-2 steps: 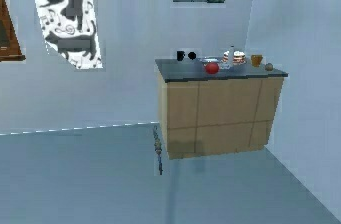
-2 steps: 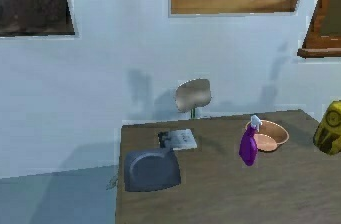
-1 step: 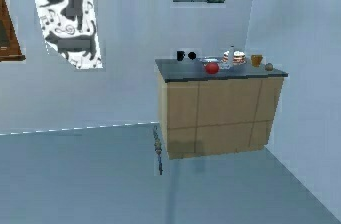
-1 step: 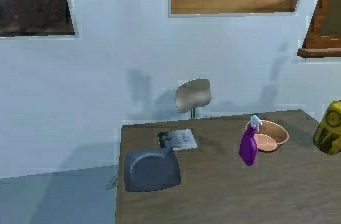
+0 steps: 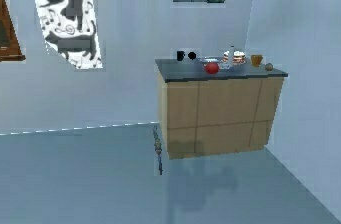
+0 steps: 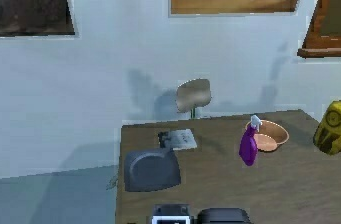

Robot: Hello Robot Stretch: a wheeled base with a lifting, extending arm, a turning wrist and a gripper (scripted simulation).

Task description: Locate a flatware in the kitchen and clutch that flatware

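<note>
Two dark blocky shapes (image 6: 173, 214) at the arm side view's bottom edge, cut off, not identifiable. Behind them a brown wood-grain table (image 6: 298, 185) carrying a dark grey rounded-square tray (image 6: 151, 170), a purple spray bottle (image 6: 249, 142), a shallow tan bowl (image 6: 271, 138) and a glossy yellow can (image 6: 338, 125). Forward view: counter (image 5: 218, 110), pale wood panels under a dark flat slab; on the counter a red round thing (image 5: 212, 68) among small blobs. A thin grey rod-like thing (image 5: 158, 152) is on the floor at the counter's left front corner; cannot tell whether it is the flatware. State of the pincer, and where it stands relative to that thing: cannot tell
</note>
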